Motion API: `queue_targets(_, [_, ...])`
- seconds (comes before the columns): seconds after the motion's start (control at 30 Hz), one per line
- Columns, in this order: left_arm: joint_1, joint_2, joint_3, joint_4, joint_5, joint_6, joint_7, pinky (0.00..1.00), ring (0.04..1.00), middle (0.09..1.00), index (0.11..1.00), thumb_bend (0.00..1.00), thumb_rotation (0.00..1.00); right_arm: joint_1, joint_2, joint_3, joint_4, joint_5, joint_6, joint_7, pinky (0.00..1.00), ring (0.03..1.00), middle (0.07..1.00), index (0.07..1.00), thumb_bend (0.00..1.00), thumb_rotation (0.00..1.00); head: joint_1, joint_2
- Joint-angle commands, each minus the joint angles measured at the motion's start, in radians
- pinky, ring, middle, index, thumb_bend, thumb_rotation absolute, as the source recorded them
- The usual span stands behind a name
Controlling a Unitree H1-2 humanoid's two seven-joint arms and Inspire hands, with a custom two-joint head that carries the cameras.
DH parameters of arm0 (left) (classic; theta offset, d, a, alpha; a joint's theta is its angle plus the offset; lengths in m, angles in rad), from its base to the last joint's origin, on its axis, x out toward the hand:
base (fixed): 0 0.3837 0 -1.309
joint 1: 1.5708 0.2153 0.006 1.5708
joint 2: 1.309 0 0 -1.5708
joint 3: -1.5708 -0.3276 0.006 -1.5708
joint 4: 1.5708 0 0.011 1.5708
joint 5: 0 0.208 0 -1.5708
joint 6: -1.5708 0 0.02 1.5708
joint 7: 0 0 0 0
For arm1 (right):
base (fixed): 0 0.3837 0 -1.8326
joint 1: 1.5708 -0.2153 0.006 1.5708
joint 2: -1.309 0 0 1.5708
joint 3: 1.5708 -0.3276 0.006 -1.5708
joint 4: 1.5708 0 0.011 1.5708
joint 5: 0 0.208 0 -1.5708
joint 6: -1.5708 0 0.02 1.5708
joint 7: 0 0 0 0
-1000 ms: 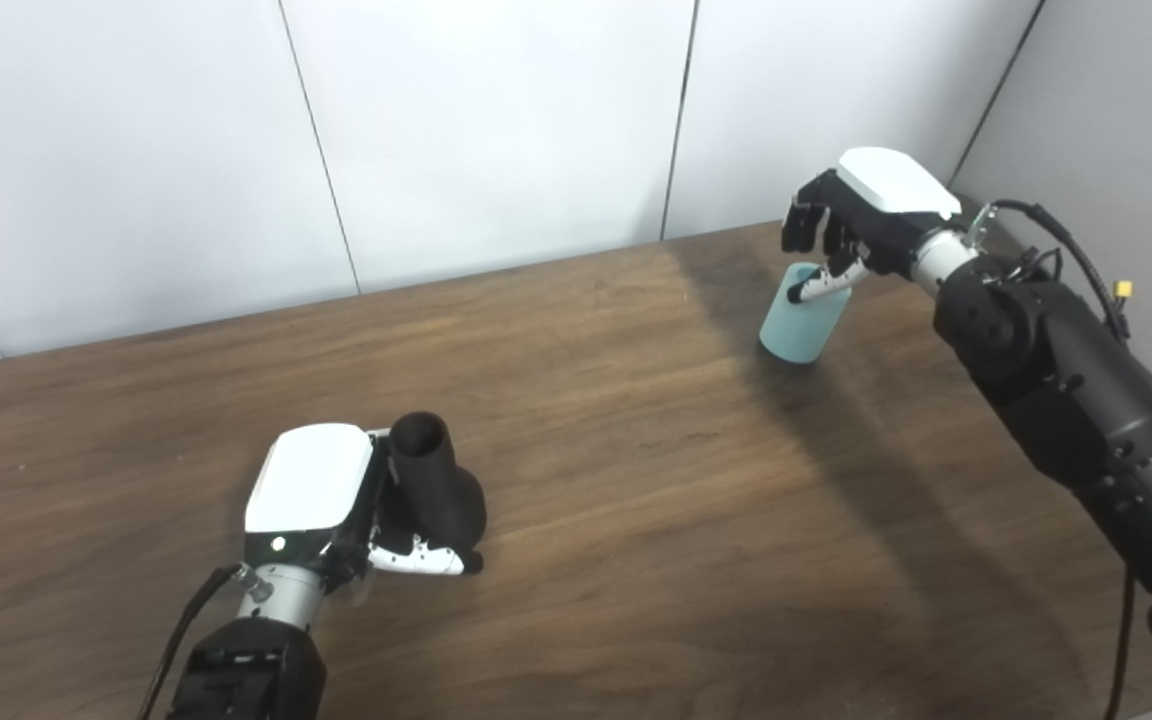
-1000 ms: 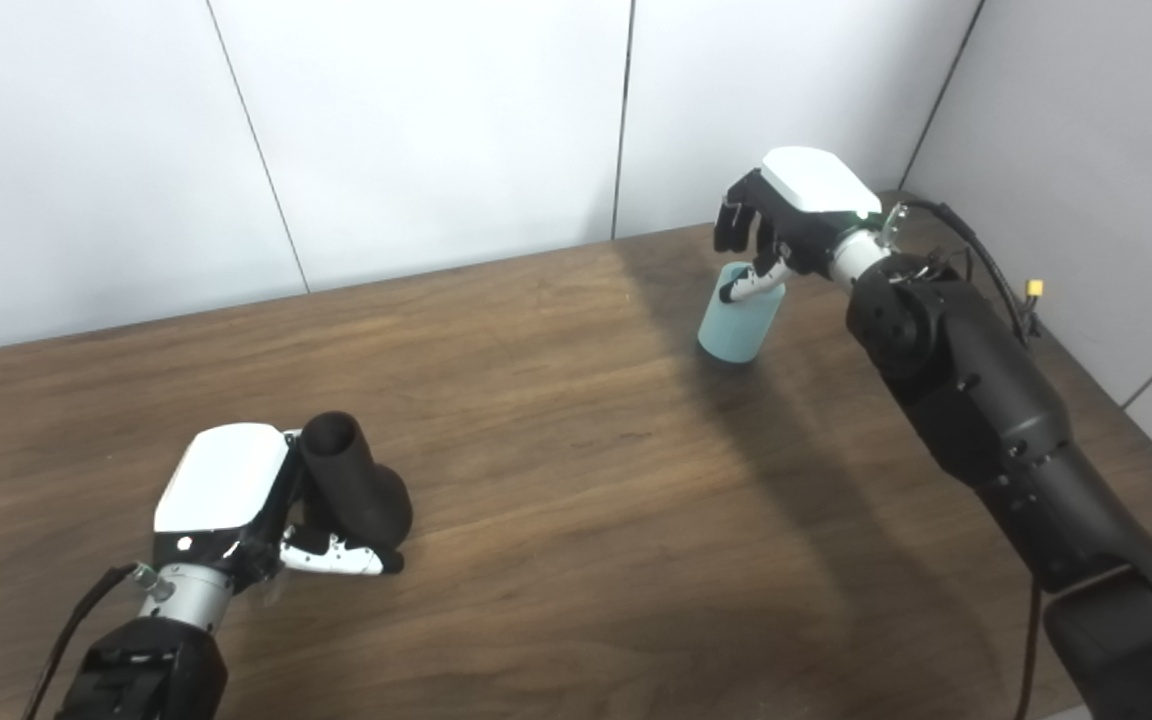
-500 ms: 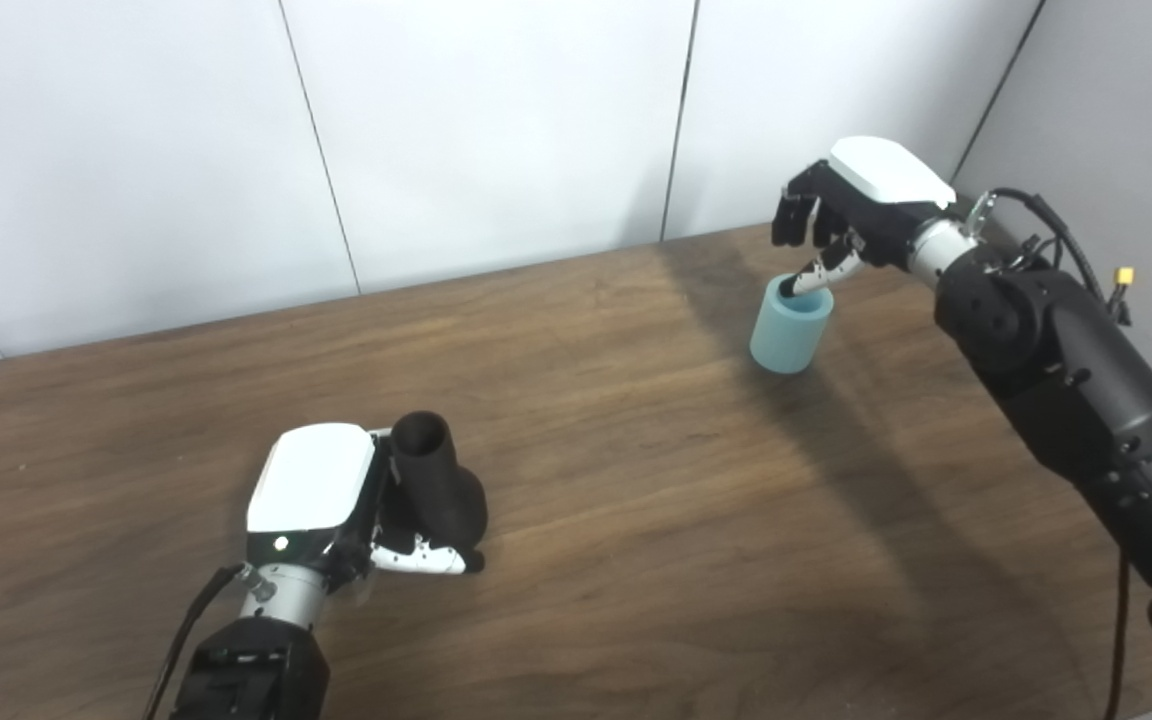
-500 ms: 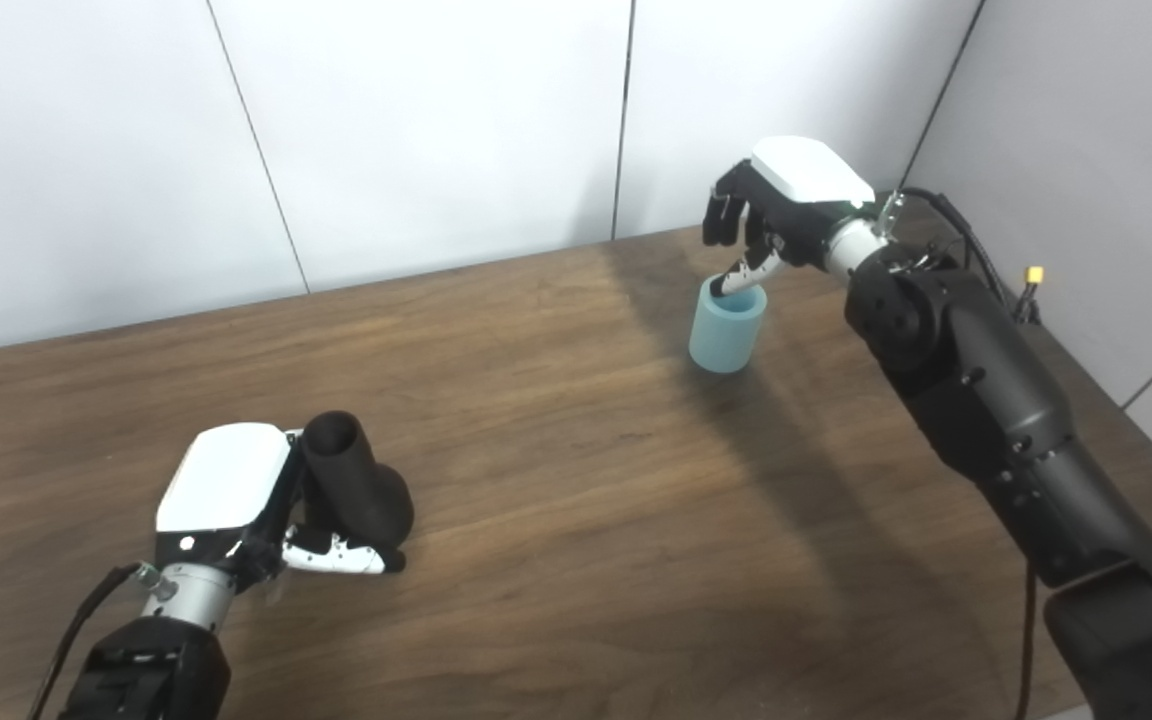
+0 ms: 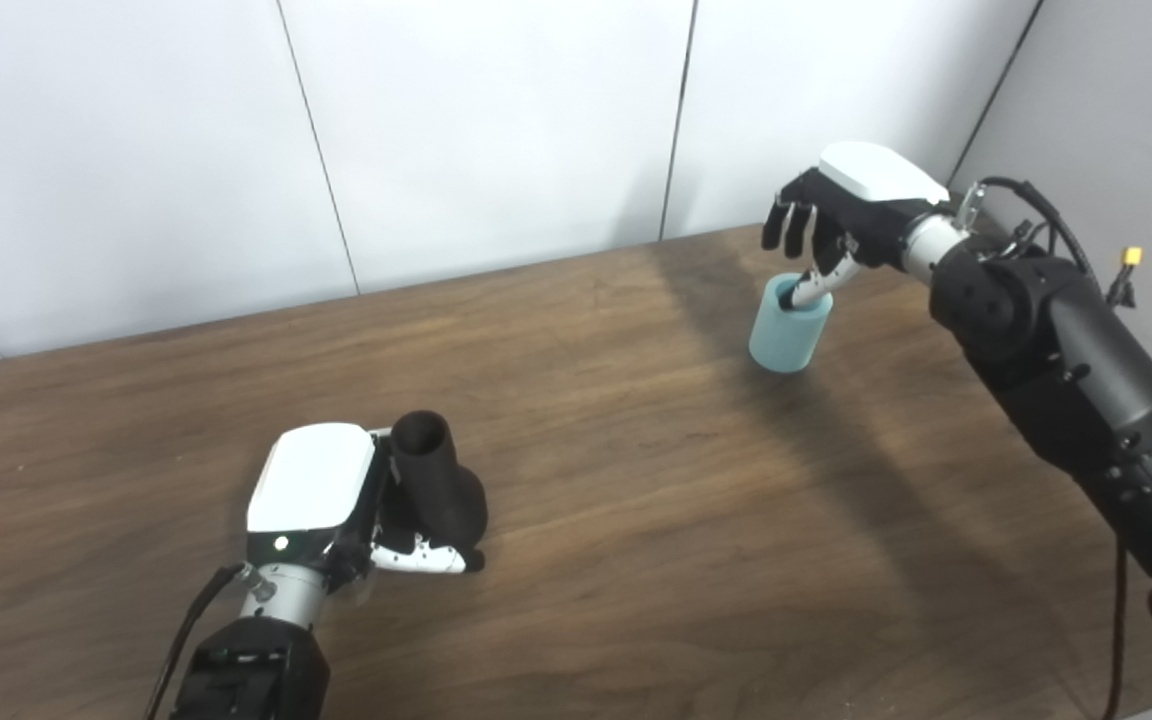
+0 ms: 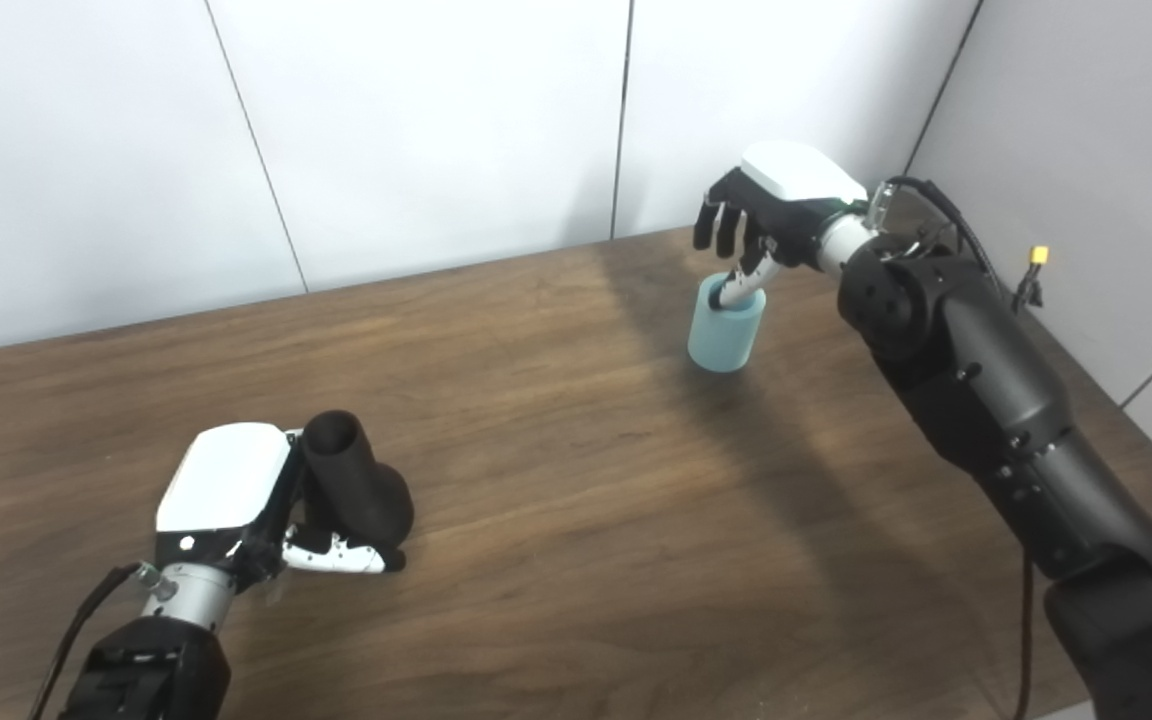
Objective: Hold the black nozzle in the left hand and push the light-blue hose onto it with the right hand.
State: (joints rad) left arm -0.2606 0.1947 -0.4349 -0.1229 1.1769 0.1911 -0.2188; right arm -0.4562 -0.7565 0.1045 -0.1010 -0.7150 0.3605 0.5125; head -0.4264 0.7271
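The black nozzle [image 5: 436, 485] stands on the wooden table [image 5: 636, 480] at the front left, its open mouth pointing up and back. My left hand [image 5: 311, 480] is shut on it, fingers wrapped behind it and thumb across its base. At the far right the light-blue hose [image 5: 786, 330], a short open tube, stands nearly upright on the table. My right hand [image 5: 841, 205] hovers just above it, open, with its fingers spread. The thumb tip dips into the hose's open top, and the fingers hang clear behind the hose.
White wall panels [image 5: 486, 130] close off the table's back edge, and a grey wall [image 5: 1116, 110] stands at the right. A black cable with a yellow plug [image 5: 1126, 262] loops off the right forearm. Bare wood lies between nozzle and hose.
The right hand has shifted slightly left and spread its fingers. The hose, tilted a second ago, now stands more upright and a little further left. The left hand and the nozzle have stayed still.
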Motion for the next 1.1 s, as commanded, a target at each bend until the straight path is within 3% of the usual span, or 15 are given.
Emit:
queue_targets(0.0, [-0.014,0.002,0.004,-0.031,0.008,-0.002,-0.001,0.33,0.457,0.426,0.493,0.53,0.0,-0.047,-0.042,-0.011,-0.03,-0.022,0.039,0.016,0.6,0.721,0.791,0.775,0.98,0.14,-0.001,0.003])
queue_targets(0.23, [-0.017,0.008,0.004,-0.032,0.006,-0.006,-0.012,0.33,0.458,0.428,0.494,0.52,0.0,-0.055,-0.042,0.002,-0.045,-0.023,0.083,0.066,0.64,0.792,0.914,0.924,1.0,0.15,-0.003,0.003])
queue_targets(0.37, [-0.018,0.008,0.004,-0.033,0.01,-0.006,-0.013,0.34,0.463,0.433,0.494,0.53,0.0,-0.053,-0.048,0.014,-0.015,-0.028,0.066,0.063,0.68,0.826,0.912,0.902,1.0,0.19,-0.005,0.005])
queue_targets(0.43, [-0.018,0.008,0.004,-0.034,0.014,-0.005,-0.015,0.34,0.464,0.435,0.494,0.53,0.0,-0.053,-0.05,0.022,-0.003,-0.036,0.074,0.069,0.74,0.882,0.899,0.905,1.0,0.2,-0.005,0.006])
queue_targets(0.57, [-0.016,0.006,0.006,-0.04,0.017,-0.003,-0.021,0.35,0.475,0.441,0.493,0.53,0.0,-0.049,-0.056,0.041,0.013,-0.054,0.069,0.067,0.81,0.883,0.886,0.906,1.0,0.2,-0.006,0.009])
queue_targets(1.07, [-0.012,0.001,0.008,-0.048,0.019,-0.001,-0.026,0.33,0.452,0.428,0.495,0.52,0.0,-0.035,-0.029,0.067,0.058,-0.065,0.078,0.05,0.7,0.867,0.919,0.811,0.96,0.1,-0.005,0.012])
